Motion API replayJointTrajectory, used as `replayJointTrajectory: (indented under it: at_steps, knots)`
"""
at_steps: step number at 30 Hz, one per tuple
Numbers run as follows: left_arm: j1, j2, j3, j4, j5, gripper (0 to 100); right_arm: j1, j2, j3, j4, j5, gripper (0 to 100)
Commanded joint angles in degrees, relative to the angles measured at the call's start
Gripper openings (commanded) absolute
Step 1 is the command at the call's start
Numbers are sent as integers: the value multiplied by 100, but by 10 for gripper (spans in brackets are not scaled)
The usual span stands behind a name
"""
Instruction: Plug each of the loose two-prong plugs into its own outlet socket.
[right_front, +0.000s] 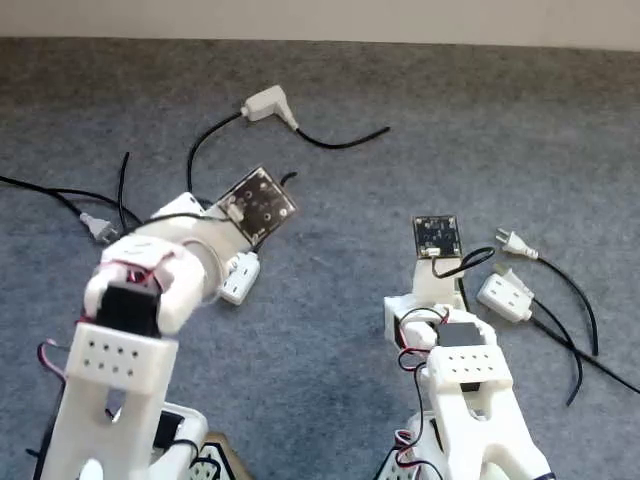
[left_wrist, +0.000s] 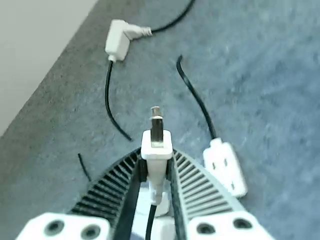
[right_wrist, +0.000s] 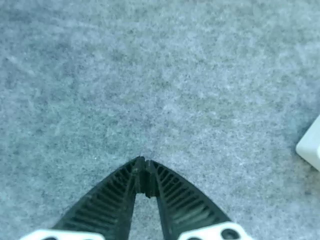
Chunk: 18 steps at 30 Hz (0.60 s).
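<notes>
With the left gripper (left_wrist: 156, 155): grips a white two-prong plug (left_wrist: 156, 142) by its body, jaws closed on it, prongs sticking out past the tips, cord trailing back between them. Just beside, on the grey carpet (left_wrist: 265, 75), a white outlet socket (left_wrist: 226, 167) on a black cord. Farther off, near the carpet's edge, an angled white connector (left_wrist: 119, 41). With the right gripper (right_wrist: 145, 177): holds nothing, tips pressed together above carpet. Near the right arm, a second loose plug (right_front: 512, 242), just beside another white socket (right_front: 503, 295).
</notes>
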Motion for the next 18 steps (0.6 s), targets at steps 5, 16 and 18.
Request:
replayJointTrajectory:
  at_steps: [5, 16, 18]
  knots:
    - [576, -1956, 1516, -1538, 2664, 6, 57, -119, -22, -136, -62, 8]
    - [1798, -4242, 4101, -3684, 2813, 6, 66, -119, -75, -136, -62, 8]
    - [2026, -4611, 4541, -4097, 2813, 6, 119, -127, -242, -110, 35, 8]
